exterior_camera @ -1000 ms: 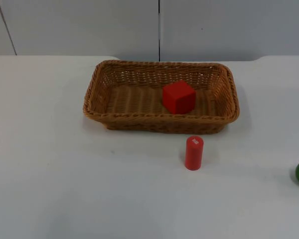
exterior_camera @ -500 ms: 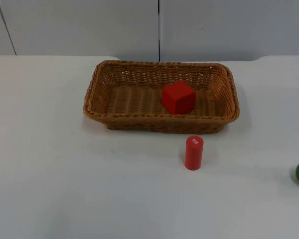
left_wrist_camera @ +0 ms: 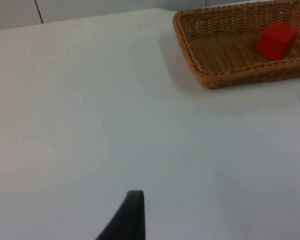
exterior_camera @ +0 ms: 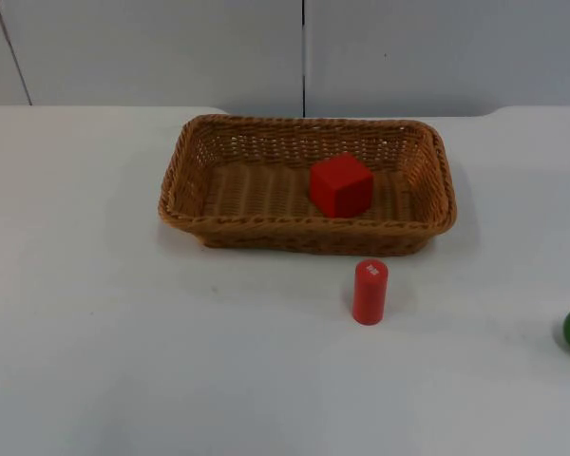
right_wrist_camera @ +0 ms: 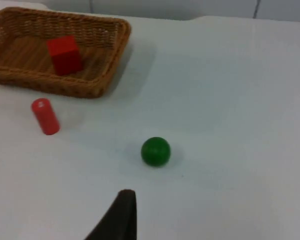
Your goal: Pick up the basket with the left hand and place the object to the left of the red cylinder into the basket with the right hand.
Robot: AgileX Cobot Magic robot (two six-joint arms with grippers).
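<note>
While the wicker basket (exterior_camera: 306, 185) sits flat on the white table (exterior_camera: 95, 313) near the grey partition wall (exterior_camera: 171, 47), the left arm waits back from it and the right arm is moving. From the left gripper (left_wrist_camera: 132, 212) one black fingertip is seen above bare table, well apart from the basket's near corner; I cannot tell if its fingers are open or closed. Inside the basket, right of its middle, lies a red cube (exterior_camera: 341, 184). Just in front of the basket stands the red cylinder (exterior_camera: 370, 292), upright. Nothing lies on the table to its left, so the cube seems already delivered. Far right is a green ball (right_wrist_camera: 155, 151), near the right gripper (right_wrist_camera: 121, 212), whose fingers I also cannot judge. The risk: the right arm may take the ball by mistake, or knock over the cylinder when passing.
</note>
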